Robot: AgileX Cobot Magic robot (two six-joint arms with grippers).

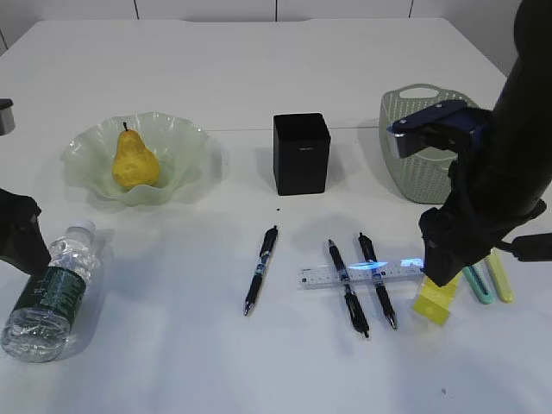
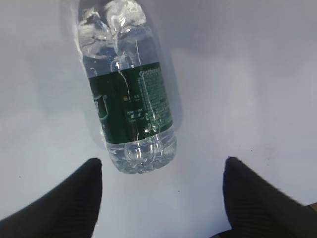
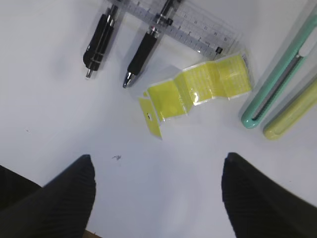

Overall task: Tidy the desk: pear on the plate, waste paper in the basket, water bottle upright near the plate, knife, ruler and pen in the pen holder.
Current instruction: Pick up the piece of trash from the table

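Waste paper (image 3: 197, 92) lies just beyond the open right hand (image 3: 157, 196)

Yellow pear (image 1: 134, 160) on plate (image 1: 185, 142)

Non-task items: one.
Dark speck (image 1: 278, 210) on the surface right of the plate.

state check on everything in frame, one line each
pear: on the plate
water bottle: lying on its side, capped
waste paper: on the desk, not binned
ruler: flat under two pens
pen holder: upright
basket: upright
left claw: open over the bottle
right claw: open, near the paper
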